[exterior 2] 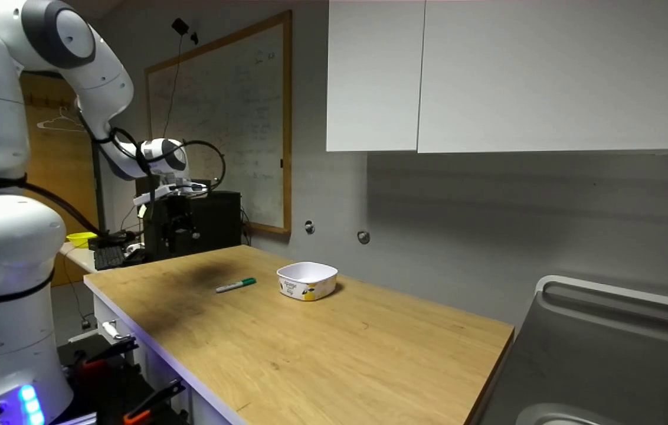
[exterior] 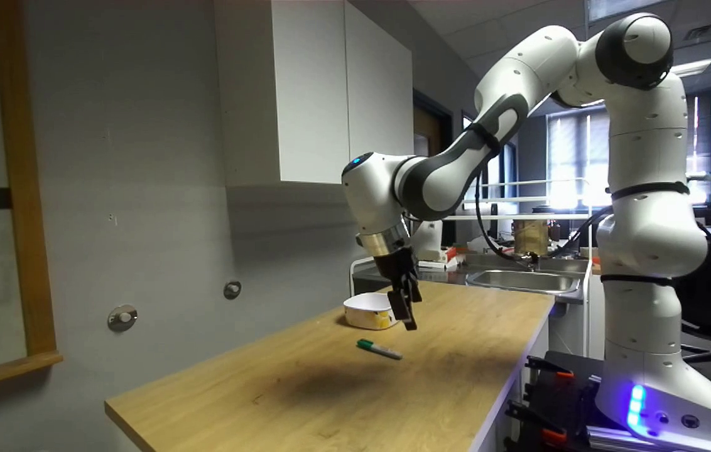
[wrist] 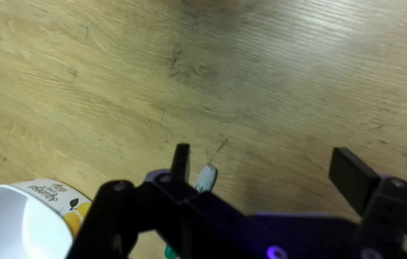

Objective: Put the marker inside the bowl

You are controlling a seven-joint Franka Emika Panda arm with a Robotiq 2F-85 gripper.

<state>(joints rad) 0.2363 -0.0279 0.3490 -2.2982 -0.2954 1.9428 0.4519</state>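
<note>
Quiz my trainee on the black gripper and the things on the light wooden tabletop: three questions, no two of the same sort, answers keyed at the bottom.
1. Multiple choice. The slim, green-capped grey marker rests on:
A) the rim of the steel sink
B) the light wooden tabletop
C) the top of the white wall cabinet

2. True or false. The black two-fingered gripper is open.

3. Fill the gap with "inside" or "outside". The marker lies ___ the white, rounded-square bowl, which is printed with yellow fruit.

Key:
1. B
2. True; its jaws stand well apart in the wrist view.
3. Outside
</note>
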